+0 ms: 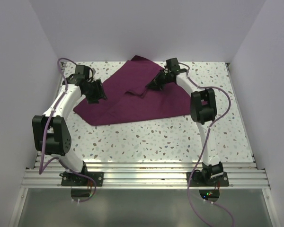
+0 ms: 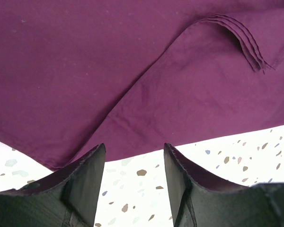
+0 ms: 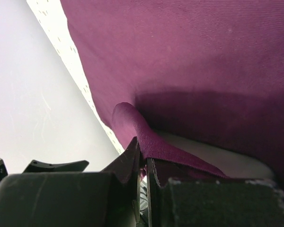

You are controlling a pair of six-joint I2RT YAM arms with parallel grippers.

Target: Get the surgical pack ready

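From high at the near edge, one camera looks down over the whole speckled white tabletop (image 1: 146, 137). Both wrist cameras sit close, all sharing the wide maroon-purple cloth (image 1: 123, 101).

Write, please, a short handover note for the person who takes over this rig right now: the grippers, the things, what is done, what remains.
Right gripper: shut on a raised fold of the maroon cloth, towards its far side.
Left gripper: open and empty, well above the table at the cloth's left edge.
Cloth: lies on the table, partly folded, with layers overlapping. Something pale and smooth shows under the raised fold.
Done: folding has begun.
Left: probably lay the held fold down and finish the wrap.
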